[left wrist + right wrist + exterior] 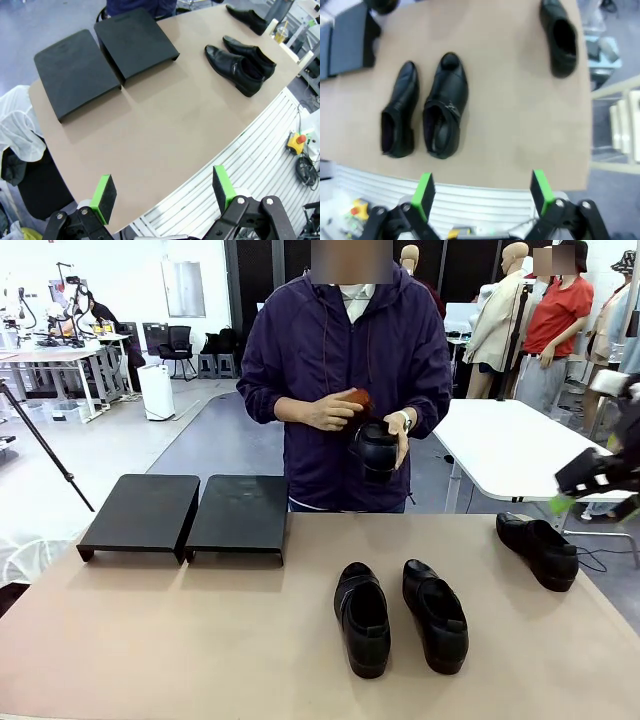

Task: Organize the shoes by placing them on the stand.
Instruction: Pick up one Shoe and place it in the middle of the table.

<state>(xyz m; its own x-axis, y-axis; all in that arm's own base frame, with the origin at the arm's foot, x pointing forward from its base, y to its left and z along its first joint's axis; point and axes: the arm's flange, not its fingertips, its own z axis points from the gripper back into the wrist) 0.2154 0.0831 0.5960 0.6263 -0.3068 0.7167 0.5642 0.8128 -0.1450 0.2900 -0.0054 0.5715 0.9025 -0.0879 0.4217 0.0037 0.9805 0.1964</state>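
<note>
The stand (240, 512) is bare, so all four shoes are left to do. Three shoes (363, 618) lie on the table (200, 640) right of the stand. A person (345, 360) behind it holds the fourth shoe (375, 448). The left gripper (162, 187) and right gripper (482, 190) are wide open and empty.

A white table (505, 450) stands beyond the tan tabletop (200, 640).

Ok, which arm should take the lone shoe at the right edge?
Probably right: the right hand, open, hovers on that side near the lone shoe, while the left hand sits over the table's near-left edge.
</note>
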